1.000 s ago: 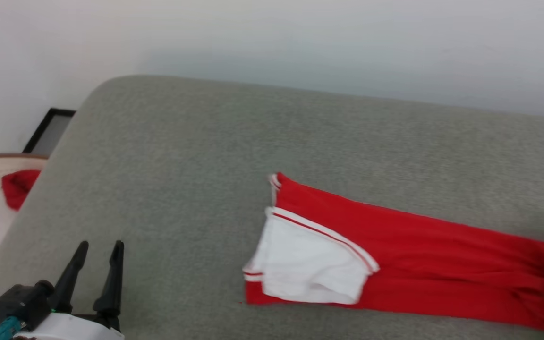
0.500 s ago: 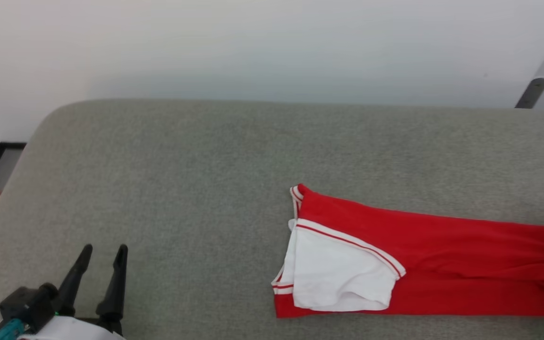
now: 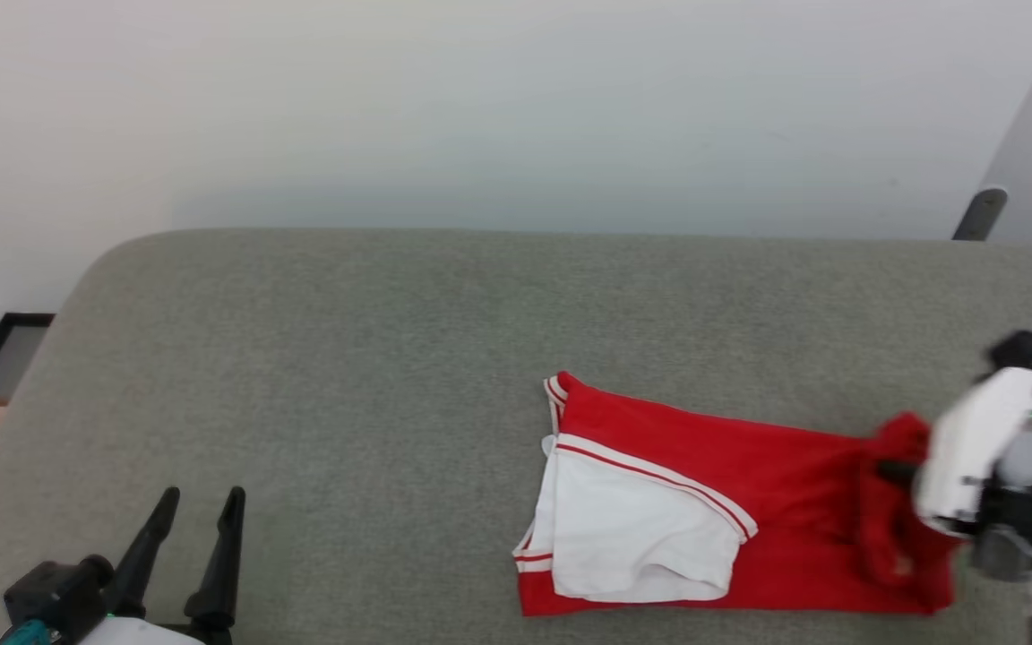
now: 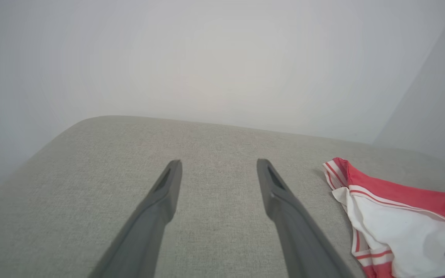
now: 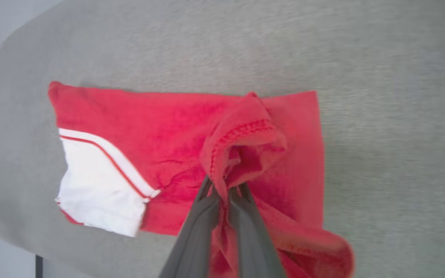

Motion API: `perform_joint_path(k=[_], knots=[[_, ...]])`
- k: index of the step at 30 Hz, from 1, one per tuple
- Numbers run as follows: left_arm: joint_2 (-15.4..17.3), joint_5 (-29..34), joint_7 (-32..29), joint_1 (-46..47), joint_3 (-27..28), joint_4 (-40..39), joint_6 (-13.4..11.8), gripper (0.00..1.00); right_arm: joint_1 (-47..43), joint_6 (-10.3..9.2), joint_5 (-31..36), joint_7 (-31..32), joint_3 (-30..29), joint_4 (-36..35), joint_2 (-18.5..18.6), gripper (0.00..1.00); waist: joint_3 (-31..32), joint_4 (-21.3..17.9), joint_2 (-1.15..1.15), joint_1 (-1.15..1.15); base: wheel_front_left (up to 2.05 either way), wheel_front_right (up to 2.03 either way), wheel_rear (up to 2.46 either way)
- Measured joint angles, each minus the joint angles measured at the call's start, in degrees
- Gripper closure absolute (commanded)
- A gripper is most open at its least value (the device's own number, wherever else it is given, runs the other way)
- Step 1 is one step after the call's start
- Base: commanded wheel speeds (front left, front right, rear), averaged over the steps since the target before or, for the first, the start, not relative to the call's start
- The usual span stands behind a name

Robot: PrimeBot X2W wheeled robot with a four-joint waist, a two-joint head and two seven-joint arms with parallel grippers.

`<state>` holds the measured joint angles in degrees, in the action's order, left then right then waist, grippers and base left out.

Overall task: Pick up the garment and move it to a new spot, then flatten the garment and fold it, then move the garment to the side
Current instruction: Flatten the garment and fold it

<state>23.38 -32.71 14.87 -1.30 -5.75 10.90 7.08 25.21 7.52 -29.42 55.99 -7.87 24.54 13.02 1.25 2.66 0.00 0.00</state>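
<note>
The garment [image 3: 704, 475] lies on the right half of the cushion [image 3: 346, 358], folded lengthwise into a red strip with a white sleeve [image 3: 632, 528] on top at its left end. The hem end is raised and bunched, because the right hand [image 5: 224, 193] has it pinched between nearly closed fingers. The hand looks placed to carry that end over the strip toward the sleeve, halving the length. The sleeve end rests flat and anchors the cloth by its own weight, so the lifted part can likely travel without dragging the rest.

The left hand [image 3: 201, 494] hovers at the near left with its fingers spread wide and holding nothing. It is well apart from the garment and out of the fold's path.

In the right wrist view the cushion's left end lies well beyond the sleeve side, so there is room there. Broad bare cushion lies to the left and back toward the wall [image 3: 480, 107], which is the roomier direction for shifting the garment aside.
</note>
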Motion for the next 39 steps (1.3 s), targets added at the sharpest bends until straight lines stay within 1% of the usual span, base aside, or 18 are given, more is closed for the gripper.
perform_joint_path(k=[3, 6, 11, 15, 21, 26, 29, 30, 31, 32, 33, 34, 35, 37, 39], knots=[[-0.02, -0.08, -0.19, 0.09, -0.32, 0.07, 0.0, 0.0, -0.08, 0.0, -0.93, 0.31, 1.65, -1.78, -3.43, 1.0, 0.18, 0.94, 0.0, 0.0, 0.0, 0.0, 0.0], [-0.15, -0.09, -0.51, 0.42, -1.1, 0.16, 0.0, 0.0, -0.05, -0.01, -1.24, -0.19, 3.41, -2.27, -6.08, 1.0, 0.29, 2.08, 0.0, 0.0, 0.0, 0.0, 0.0], [-0.21, -0.19, -0.82, 1.43, -2.14, 0.44, 0.0, 0.0, 0.3, -0.01, -1.13, -1.64, 6.81, -1.4, -8.62, 1.0, 0.38, 4.33, 0.0, 0.0, 0.0, 0.0, 0.0], [-0.67, -0.25, -1.09, 2.69, -3.44, 0.91, 0.04, 0.0, 1.8, -0.01, -0.75, -4.41, 8.78, 0.76, -9.51, 1.0, 0.33, 6.29, 0.0, 0.0, 0.0, 0.0, 0.0], [-1.45, -0.47, -1.21, 5.03, -5.64, 2.12, 0.05, 0.0, 4.5, -0.01, -0.9, -8.23, 12.02, 6.42, -9.94, 1.0, -0.1, 9.06, 0.0, 0.0, 0.0, 0.0, 0.0], [-1.92, -0.92, -1.13, 6.93, -7.39, 3.42, 0.24, 0.0, 7.06, -0.01, -4.48, -12.16, 15.82, 11.76, -10.02, 1.0, -0.68, 10.88, 0.0, 0.0, 0.0, 0.0, 0.0], [-1.99, -1.27, -0.87, 7.81, -8.22, 4.28, 0.24, 0.0, 8.64, -0.01, -4.39, -14.57, 18.01, 14.97, -10.09, 1.0, -1.18, 11.53, 0.0, 0.0, 0.0, 0.0, 0.0], [-2.02, -1.33, -0.75, 8.14, -8.45, 4.52, 0.24, 0.0, 9.05, -0.01, -4.61, -15.47, 18.75, 15.83, -10.05, 0.96, -1.32, 11.69, 0.0, 0.0, 0.0, 0.0, 0.0], [-2.09, -1.6, -0.73, 8.45, -8.67, 4.69, 0.24, 0.0, 9.52, -0.01, -4.91, -16.12, 19.47, 16.69, -10.04, 0.87, -1.46, 11.83, 0.0, 0.0, 0.0, 0.0, 0.0], [-2.09, -1.7, -0.65, 8.69, -8.76, 4.87, 0.24, 0.0, 9.93, -0.01, -5.08, -16.6, 20.02, 17.55, -10.04, 0.73, -1.58, 11.92, 0.0, 0.0, 0.0, 0.0, 0.0], [-2.04, -1.85, -0.6, 8.8, -8.8, 5.06, 0.24, 0.0, 10.32, -0.01, -5.65, -17.04, 20.82, 18.17, -10.04, 0.52, -1.68, 11.95, 0.0, 0.0, 0.0, 0.0, 0.0], [-1.99, -2.0, -0.48, 8.88, -8.86, 5.3, 0.24, 0.0, 10.73, -0.01, -6.11, -17.47, 21.62, 18.66, -10.04, 0.18, -1.73, 11.92, 0.0, 0.0, 0.0, 0.0, 0.0], [-1.96, -2.13, -0.46, 8.95, -8.88, 5.45, 0.24, 0.0, 11.15, -0.01, -6.45, -17.8, 22.51, 19.0, -10.05, 0.0, -1.75, 11.83, 0.0, 0.0, 0.0, 0.0, 0.0], [-1.78, -2.45, -0.23, 9.0, -8.82, 5.77, 0.25, 0.0, 11.97, -0.01, -8.73, -18.28, 23.91, 19.22, -10.06, 0.0, -1.74, 11.54, 0.0, 0.0, 0.0, 0.0, 0.0], [-1.53, -2.63, -0.2, 8.98, -8.6, 5.99, 0.25, 0.0, 12.65, -0.01, -9.49, -18.7, 25.63, 19.2, -10.05, 0.0, -1.67, 11.14, 0.0, 0.0, 0.0, 0.0, 0.0]])
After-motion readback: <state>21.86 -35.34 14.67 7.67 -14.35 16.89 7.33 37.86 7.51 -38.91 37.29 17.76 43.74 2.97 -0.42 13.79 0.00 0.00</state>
